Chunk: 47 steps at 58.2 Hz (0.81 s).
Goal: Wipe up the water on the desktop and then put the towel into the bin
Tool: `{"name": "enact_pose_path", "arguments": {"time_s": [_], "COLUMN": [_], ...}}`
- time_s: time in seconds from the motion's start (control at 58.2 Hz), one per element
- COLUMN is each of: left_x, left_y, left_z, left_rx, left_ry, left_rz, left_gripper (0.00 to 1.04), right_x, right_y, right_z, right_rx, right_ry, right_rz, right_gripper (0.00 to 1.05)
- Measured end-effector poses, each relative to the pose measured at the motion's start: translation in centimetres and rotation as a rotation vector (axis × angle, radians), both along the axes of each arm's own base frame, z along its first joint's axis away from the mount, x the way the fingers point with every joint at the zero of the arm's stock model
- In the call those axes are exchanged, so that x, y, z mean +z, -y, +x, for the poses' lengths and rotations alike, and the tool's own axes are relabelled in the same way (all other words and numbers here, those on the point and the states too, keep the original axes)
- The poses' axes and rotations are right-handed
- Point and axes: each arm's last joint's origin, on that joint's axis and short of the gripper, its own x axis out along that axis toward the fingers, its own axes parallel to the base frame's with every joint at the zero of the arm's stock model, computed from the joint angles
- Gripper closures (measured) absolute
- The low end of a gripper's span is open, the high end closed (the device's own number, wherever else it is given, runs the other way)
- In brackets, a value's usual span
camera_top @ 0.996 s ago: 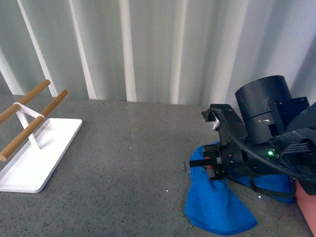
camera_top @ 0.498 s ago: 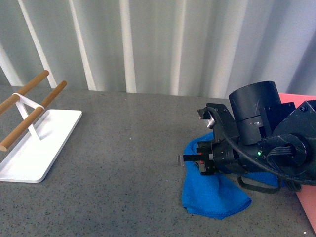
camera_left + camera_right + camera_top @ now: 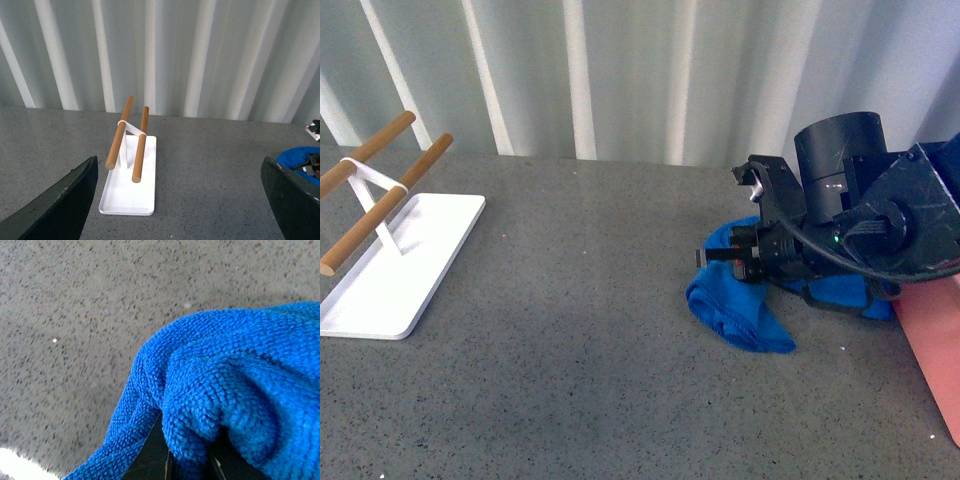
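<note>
The right hand (image 3: 745, 262), right of centre in the front view, pinches a bunched fold of the towel (image 3: 740, 312), and the loose end lies on the table (image 3: 570, 340) just below. The left hand (image 3: 178, 172) is spread wide. With so little cloth held, the floppy towel could slip free or snag the rim of the bin (image 3: 932, 330) at lower right. The table is matte speckled grey with no wet patch visible. A white rack (image 3: 395, 270) sits far left, and pale ribbed panels (image 3: 620, 70) stand behind.

A pale grey wall (image 3: 630, 80) with white vertical ribs (image 3: 578, 80).
</note>
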Motion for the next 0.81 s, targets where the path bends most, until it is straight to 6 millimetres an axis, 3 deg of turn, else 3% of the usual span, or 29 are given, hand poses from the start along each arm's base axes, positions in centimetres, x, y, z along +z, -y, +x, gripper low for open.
{"name": "enact_pose_path", "arguments": {"time_s": [0.206, 0.361, 0.498, 0.618, 0.807], "left_x": [0.0, 0.0, 0.0, 0.0, 0.0], "left_y": [0.0, 0.0, 0.0, 0.0, 0.0], "left_z": [0.0, 0.0, 0.0, 0.0, 0.0], "left_rx": [0.0, 0.0, 0.0, 0.001, 0.001], "left_ry": [0.0, 0.0, 0.0, 0.0, 0.0], "left_rz": [0.0, 0.0, 0.0, 0.0, 0.0], "left_gripper": [0.07, 0.07, 0.07, 0.07, 0.07], "right_x": [0.0, 0.3, 0.1, -0.1, -0.1], "right_y": [-1.8, -4.3, -7.3, -9.2, -8.9], "right_z": [3.0, 3.4, 2.0, -0.6, -4.6], "right_rx": [0.06, 0.148, 0.276, 0.388, 0.481], "right_ry": [0.062, 0.071, 0.059, 0.034, -0.006], "right_rz": [0.021, 0.034, 0.067, 0.093, 0.042], "right_gripper": [0.99, 0.99, 0.99, 0.99, 0.99]}}
